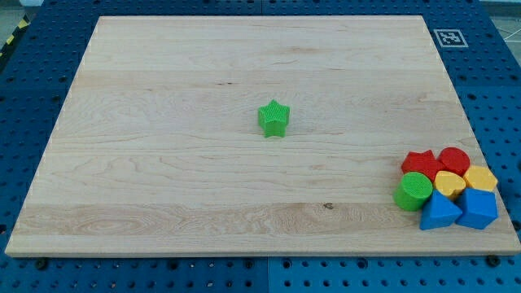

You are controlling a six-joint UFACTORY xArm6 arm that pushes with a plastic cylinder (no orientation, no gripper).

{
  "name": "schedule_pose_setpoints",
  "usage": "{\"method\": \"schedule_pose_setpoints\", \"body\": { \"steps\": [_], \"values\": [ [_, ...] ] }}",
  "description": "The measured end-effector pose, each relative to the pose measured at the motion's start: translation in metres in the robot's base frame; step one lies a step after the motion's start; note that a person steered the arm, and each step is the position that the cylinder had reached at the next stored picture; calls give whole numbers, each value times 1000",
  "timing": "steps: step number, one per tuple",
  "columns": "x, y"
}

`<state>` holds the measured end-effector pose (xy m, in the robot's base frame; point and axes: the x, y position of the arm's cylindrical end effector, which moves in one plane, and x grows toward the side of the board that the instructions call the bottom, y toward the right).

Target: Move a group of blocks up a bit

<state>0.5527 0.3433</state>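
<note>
A green star block (273,118) sits alone near the middle of the wooden board (163,163). A tight cluster of blocks lies at the board's bottom right corner: a red star (419,163), a red cylinder (454,159), a green cylinder (413,190), a yellow heart-like block (449,182), a yellow hexagon-like block (480,178), a blue triangle (440,212) and a blue block (477,208). They touch one another. My tip and the rod do not show in the camera view.
The board lies on a blue perforated table (32,89). A white fiducial marker (449,37) sits by the board's top right corner. The cluster is close to the board's right and bottom edges.
</note>
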Motion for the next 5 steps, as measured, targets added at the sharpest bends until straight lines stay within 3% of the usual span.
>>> {"method": "schedule_pose_setpoints", "body": {
  "steps": [1,5],
  "values": [
    [63,-17],
    [65,-124]
  ]
}}
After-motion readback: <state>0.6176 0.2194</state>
